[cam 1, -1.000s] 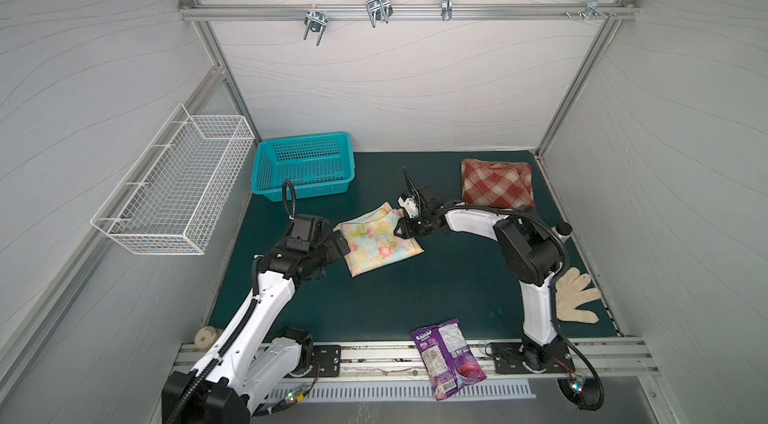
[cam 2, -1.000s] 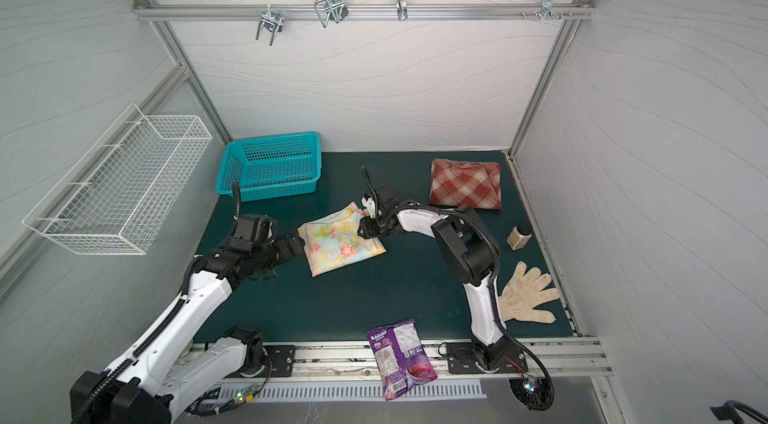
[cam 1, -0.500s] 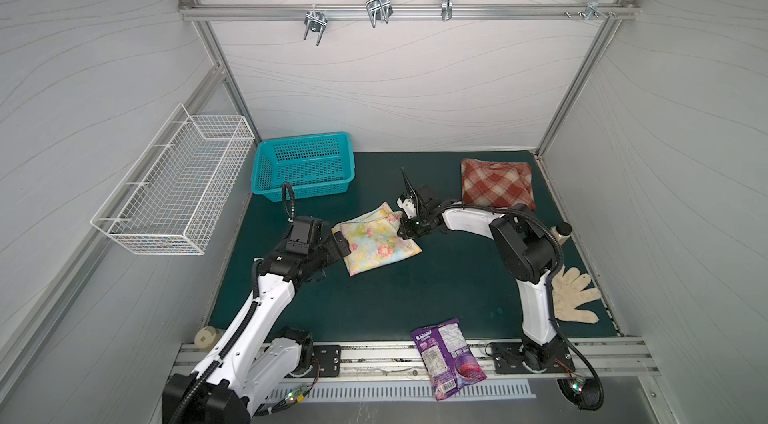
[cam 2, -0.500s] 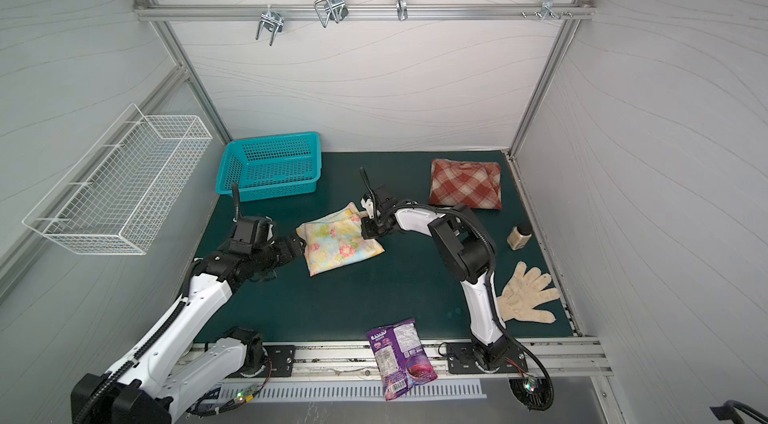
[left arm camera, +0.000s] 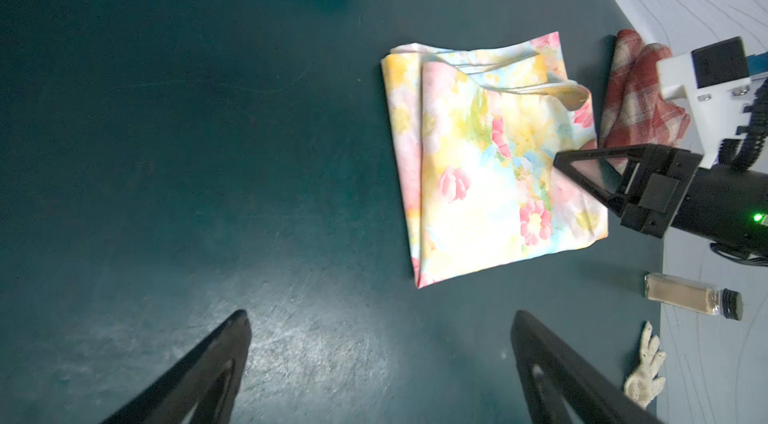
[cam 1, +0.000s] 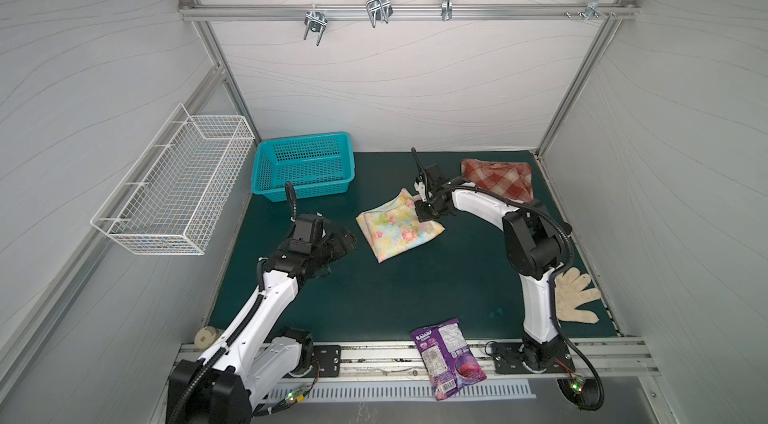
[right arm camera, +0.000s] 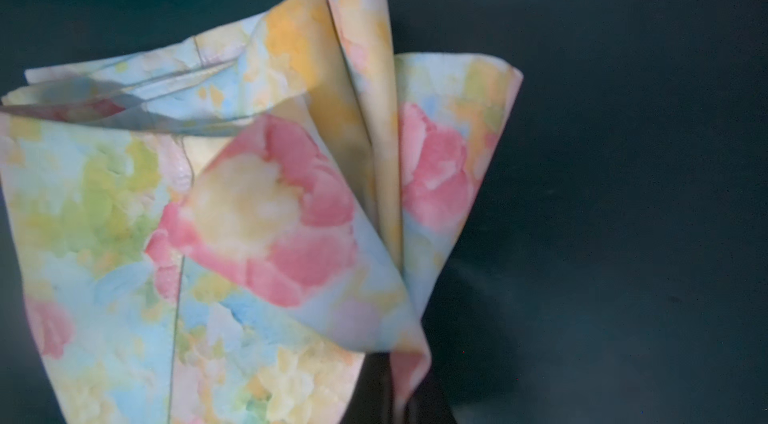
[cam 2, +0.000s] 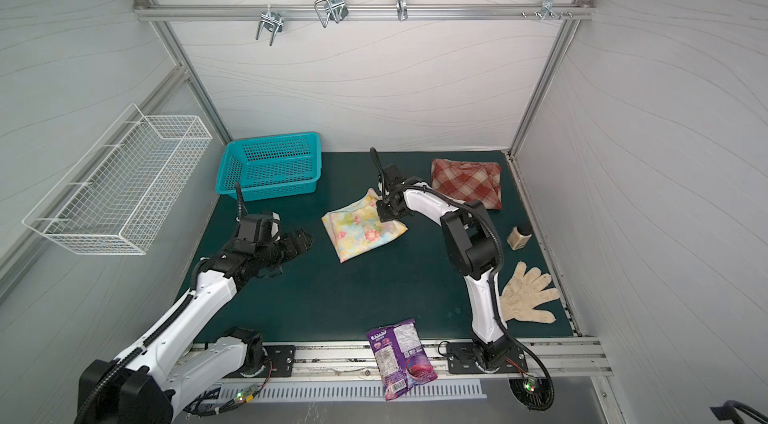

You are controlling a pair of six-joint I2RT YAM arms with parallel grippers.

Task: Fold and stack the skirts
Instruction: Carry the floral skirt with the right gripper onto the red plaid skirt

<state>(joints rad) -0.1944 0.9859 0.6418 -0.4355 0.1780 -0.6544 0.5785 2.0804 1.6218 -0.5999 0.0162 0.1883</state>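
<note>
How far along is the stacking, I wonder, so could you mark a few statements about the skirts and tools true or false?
1. The right tool is shut on the floral skirt. True.
2. The plaid skirt lies apart from the floral skirt. True.
3. The left tool grips cloth. False: it is open and empty.
4. A skirt lies in the basket. False: both skirts are on the mat, outside it.

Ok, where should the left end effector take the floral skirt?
Probably the layered edge of the floral skirt nearest the open left end effector, coming in low from the left. The skirt lies folded on the mat, and the right end effector, shut on its far edge, leaves that side free.
</note>
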